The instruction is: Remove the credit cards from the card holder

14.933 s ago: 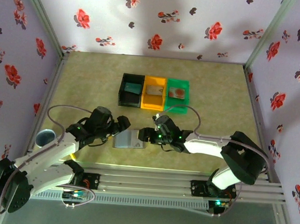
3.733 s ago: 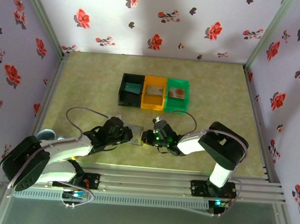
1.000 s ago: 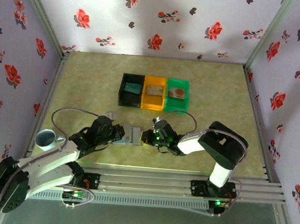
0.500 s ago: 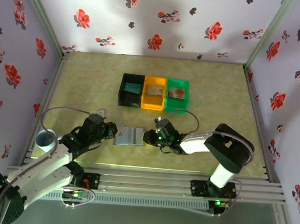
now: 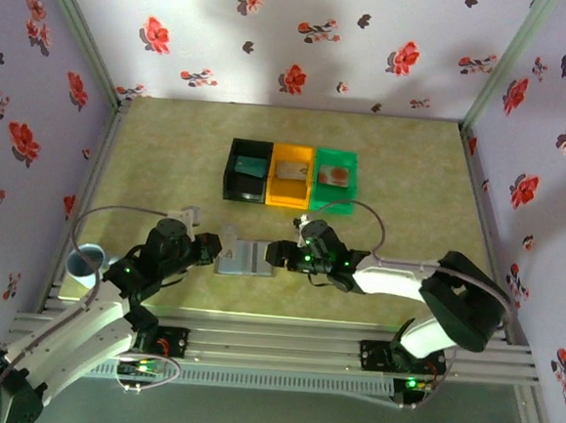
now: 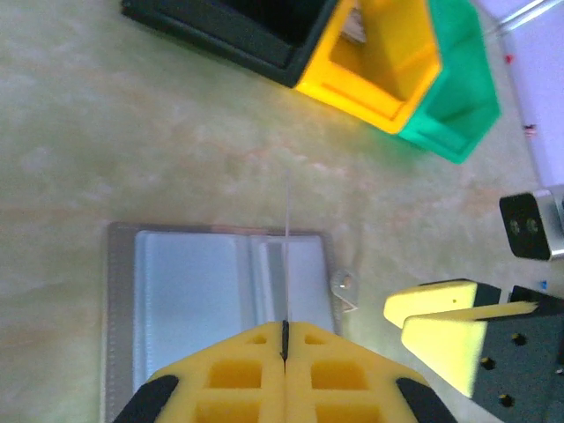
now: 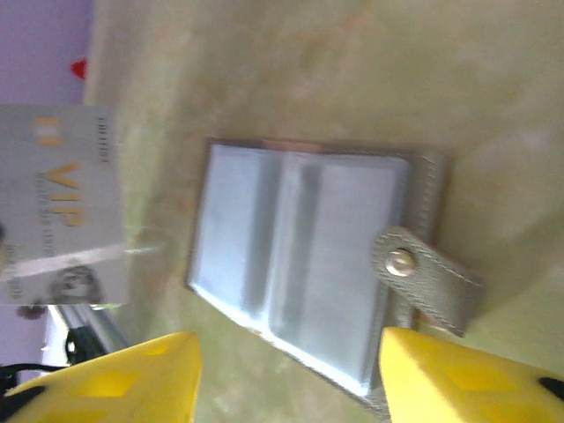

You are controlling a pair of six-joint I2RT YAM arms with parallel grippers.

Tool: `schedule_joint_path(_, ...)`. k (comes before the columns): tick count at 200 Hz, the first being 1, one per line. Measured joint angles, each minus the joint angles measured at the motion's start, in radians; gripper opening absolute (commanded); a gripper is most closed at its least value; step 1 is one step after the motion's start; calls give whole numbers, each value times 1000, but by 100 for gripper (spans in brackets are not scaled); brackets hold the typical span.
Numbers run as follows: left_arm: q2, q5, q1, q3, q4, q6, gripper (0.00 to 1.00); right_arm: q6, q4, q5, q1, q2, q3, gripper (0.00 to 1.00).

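Observation:
The grey card holder (image 5: 248,259) lies open and flat on the table, its two pale blue panels (image 7: 300,264) facing up and its snap tab (image 7: 425,275) at one edge. My left gripper (image 5: 218,246) is shut on a credit card (image 7: 57,204), pale grey with gold "VIP" lettering, held on edge above the holder's left side. From the left wrist this card (image 6: 287,251) is a thin line running out of the shut left gripper (image 6: 285,328). My right gripper (image 5: 279,255) is open at the holder's right edge, and in its wrist view the right gripper (image 7: 291,388) has its fingers wide apart either side of the holder.
A black bin (image 5: 247,170), an orange bin (image 5: 290,175) and a green bin (image 5: 334,179) stand side by side behind the holder, each with a card inside. A pale blue cup (image 5: 87,262) sits at the table's left edge. The enclosure walls are floral.
My left gripper has shut, and the card it holds is now above the holder. The right arm has hardly moved, its gripper still at the holder's right edge.

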Motion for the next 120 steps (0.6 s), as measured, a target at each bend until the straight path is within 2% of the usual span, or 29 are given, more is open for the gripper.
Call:
schedule_joint_path(33, -25, 73, 2, -31, 79, -1, 0, -52, 27, -50, -2, -59, -2, 75)
schedule_joint_path(77, -25, 177, 2, -84, 217, -31, 0, -58, 232, -146, -5, -66, -77, 76)
schedule_joint_path(120, -25, 248, 2, -122, 332, -83, 0, -43, 414, -177, -5, -62, -150, 76)
